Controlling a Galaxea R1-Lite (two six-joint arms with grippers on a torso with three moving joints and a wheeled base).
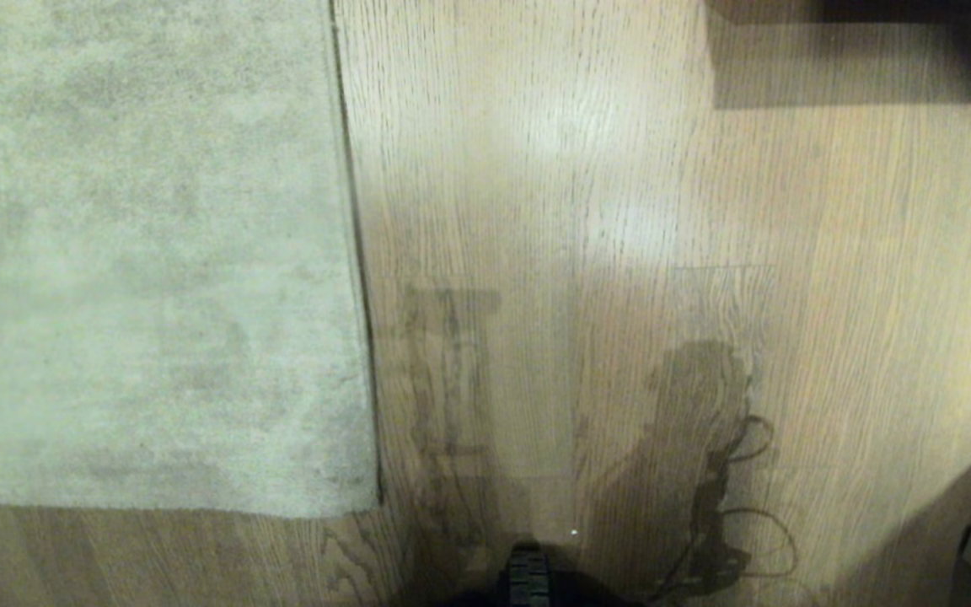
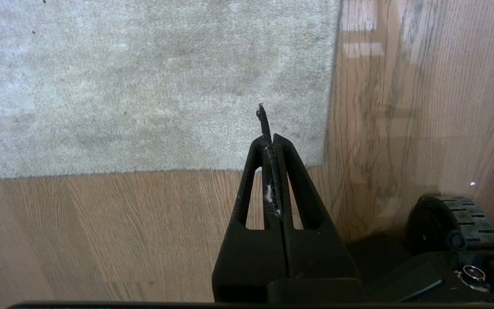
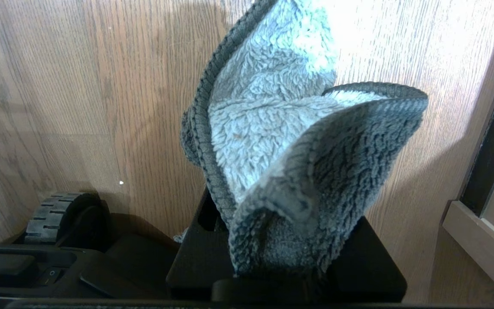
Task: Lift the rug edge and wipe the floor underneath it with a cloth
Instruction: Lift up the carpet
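Lying flat on the floor (image 1: 620, 211) is one rug, its rug edge (image 1: 359, 278) and near corner undisturbed. One cloth (image 3: 290, 150) is in view, bunched and clamped in the right gripper (image 3: 281, 240), above bare planks well clear of the rug. The left gripper (image 2: 272, 146) hangs over the rug's corner, fingers pressed together, holding nothing. One base wheel (image 1: 529, 577) shows.

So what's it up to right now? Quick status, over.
Left gripper shut, empty, above the rug corner. Right gripper shut on the cloth. Rug edge flat on the floor. Nothing in the way.
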